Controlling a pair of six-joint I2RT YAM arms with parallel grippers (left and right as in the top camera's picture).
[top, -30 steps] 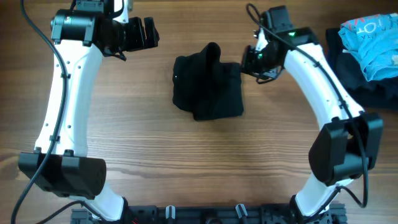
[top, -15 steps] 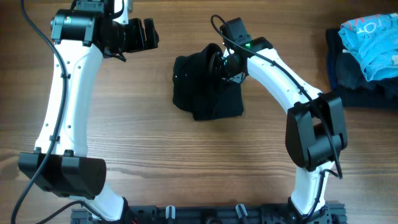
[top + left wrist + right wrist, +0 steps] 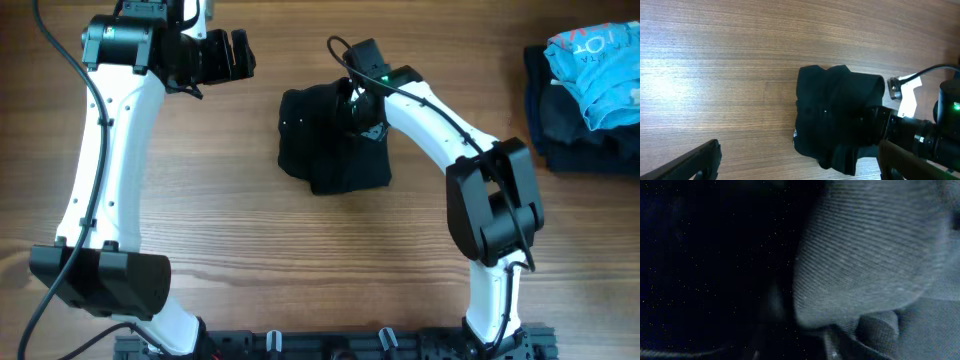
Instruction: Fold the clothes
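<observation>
Right tool (image 3: 358,104) is pushed into the upper right edge of the bunched black soft-fabric T-shirt (image 3: 325,150) lying mid-way across the wooden counter (image 3: 300,260), probably seeking a hold for another fold. Cloth hides whether it pinches. Left tool (image 3: 235,53) hangs spread, well apart, leaving room.

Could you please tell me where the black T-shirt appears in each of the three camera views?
Overhead: the black T-shirt lies bunched at top centre.
Left wrist: right of centre, in the lower half.
Right wrist: dark fabric, very close and blurred, fills the picture.
Shared landmark: its small white tag, on the left edge overhead and the lower left edge in the left wrist view; hidden from the right wrist.
</observation>
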